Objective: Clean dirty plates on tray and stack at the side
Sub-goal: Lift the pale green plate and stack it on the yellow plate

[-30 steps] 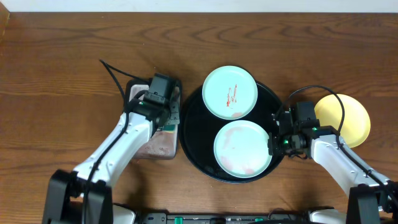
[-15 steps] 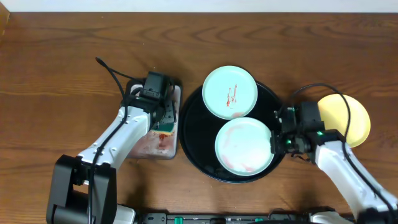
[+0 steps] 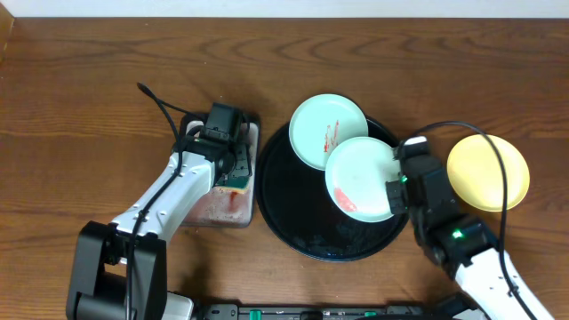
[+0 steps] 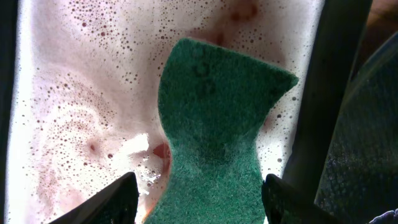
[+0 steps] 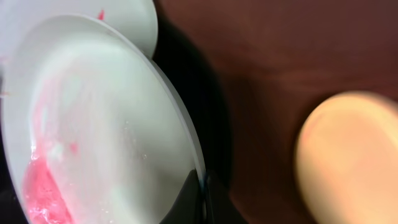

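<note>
A pale mint plate [image 3: 360, 178] with a pink smear hangs tilted above the black tray [image 3: 284, 204]. My right gripper [image 3: 394, 191] is shut on its right rim; in the right wrist view the fingers [image 5: 202, 186] pinch the plate's edge [image 5: 106, 124]. A second mint plate [image 3: 316, 129] with red sauce lies at the tray's back. The yellow plate [image 3: 487, 172] rests on the table to the right. My left gripper [image 3: 233, 169] is open over the green sponge [image 4: 211, 137], one finger on each side of it and neither touching it.
The sponge lies in a small rectangular tray [image 3: 222, 209] of pinkish soapy water [image 4: 74, 93], just left of the black tray. Black cables loop behind both arms. The yellow plate [image 5: 348, 155] shows blurred to the right of the held plate.
My right gripper has lifted the near mint plate off the tray, tilting it and carrying it back and right. The left gripper has opened over the sponge.
</note>
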`<move>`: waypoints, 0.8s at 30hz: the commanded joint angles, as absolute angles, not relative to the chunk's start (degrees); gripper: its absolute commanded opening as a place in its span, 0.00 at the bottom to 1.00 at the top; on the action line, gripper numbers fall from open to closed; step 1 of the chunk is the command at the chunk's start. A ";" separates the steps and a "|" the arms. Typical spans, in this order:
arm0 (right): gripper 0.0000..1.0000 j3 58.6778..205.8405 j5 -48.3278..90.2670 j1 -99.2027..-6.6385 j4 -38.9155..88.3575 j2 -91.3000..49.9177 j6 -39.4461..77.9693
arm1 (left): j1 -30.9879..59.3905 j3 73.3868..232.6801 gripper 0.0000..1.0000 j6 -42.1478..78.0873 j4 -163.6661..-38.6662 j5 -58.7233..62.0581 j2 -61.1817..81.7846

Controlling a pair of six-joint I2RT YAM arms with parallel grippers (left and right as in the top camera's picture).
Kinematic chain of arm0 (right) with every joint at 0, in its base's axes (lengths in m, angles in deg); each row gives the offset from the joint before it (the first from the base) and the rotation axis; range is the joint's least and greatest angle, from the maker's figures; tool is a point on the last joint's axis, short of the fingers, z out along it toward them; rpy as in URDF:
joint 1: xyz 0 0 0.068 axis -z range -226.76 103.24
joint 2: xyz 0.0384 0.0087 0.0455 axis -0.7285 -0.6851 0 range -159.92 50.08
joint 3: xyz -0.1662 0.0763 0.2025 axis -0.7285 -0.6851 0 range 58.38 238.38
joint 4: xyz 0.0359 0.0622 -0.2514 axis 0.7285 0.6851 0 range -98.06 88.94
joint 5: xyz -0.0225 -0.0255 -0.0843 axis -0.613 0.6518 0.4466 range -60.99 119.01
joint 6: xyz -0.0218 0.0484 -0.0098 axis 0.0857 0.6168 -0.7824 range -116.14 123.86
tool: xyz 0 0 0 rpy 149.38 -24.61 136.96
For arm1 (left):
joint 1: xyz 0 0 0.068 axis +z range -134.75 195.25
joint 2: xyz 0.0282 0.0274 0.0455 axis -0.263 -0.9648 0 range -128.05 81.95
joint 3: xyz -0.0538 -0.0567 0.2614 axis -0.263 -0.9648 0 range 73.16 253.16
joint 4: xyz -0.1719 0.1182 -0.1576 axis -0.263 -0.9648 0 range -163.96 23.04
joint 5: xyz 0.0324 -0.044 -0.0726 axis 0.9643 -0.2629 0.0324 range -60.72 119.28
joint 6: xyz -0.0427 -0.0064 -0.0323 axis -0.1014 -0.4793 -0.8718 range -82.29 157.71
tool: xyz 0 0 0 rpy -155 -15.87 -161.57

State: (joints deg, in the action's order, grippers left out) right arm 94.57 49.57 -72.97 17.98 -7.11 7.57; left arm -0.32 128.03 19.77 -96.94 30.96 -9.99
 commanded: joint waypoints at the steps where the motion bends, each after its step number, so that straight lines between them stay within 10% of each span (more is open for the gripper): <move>1: 0.01 95.46 68.56 -80.27 16.05 -4.77 2.56 | -0.13 127.11 0.65 20.30 -97.11 31.31 -9.95; 24: 0.01 95.46 95.18 -101.59 -3.16 -4.68 -29.02 | -0.13 127.00 0.65 20.30 -97.00 31.31 -9.95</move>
